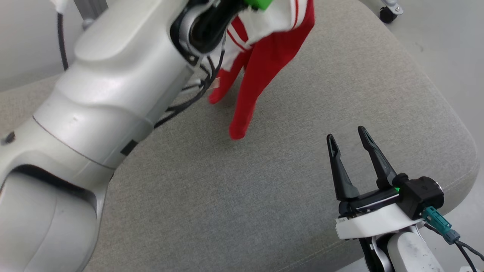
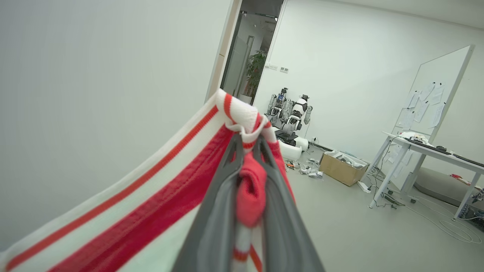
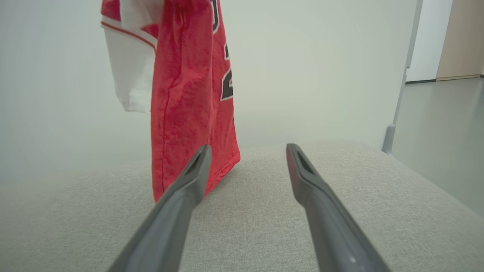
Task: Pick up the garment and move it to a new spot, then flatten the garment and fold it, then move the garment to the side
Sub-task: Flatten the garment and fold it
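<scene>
One garment (image 1: 264,68), a red sports jersey with white panels, thin red stripes along ribbed white trim, and black numerals edged in white, partly seen in the right wrist view (image 3: 189,94). Bunched and narrowed into one long drape rather than spread flat. Held aloft over the far middle of a grey fabric-covered surface (image 1: 227,196), just beside the pale left arm (image 1: 106,94).

Long axis close to vertical: gripped edge at the top, hem end pointing down at the surface (image 3: 264,226). Lowest red corner at or just above the fabric; whether touching, impossible to tell. White panel hanging shorter than the red body, at the left of the right wrist view.

Left tool (image 2: 247,141) pressed together on the garment's (image 2: 151,211) striped trim, with a red fold squeezed between its two dark fingers (image 2: 215,211) and white ribbing humped over their tips.

Right tool (image 1: 345,132) spread wide and holding nothing, low over the near right part of the surface. Seen again in its own wrist view (image 3: 248,146), aimed toward the hanging garment, near it but apart.
</scene>
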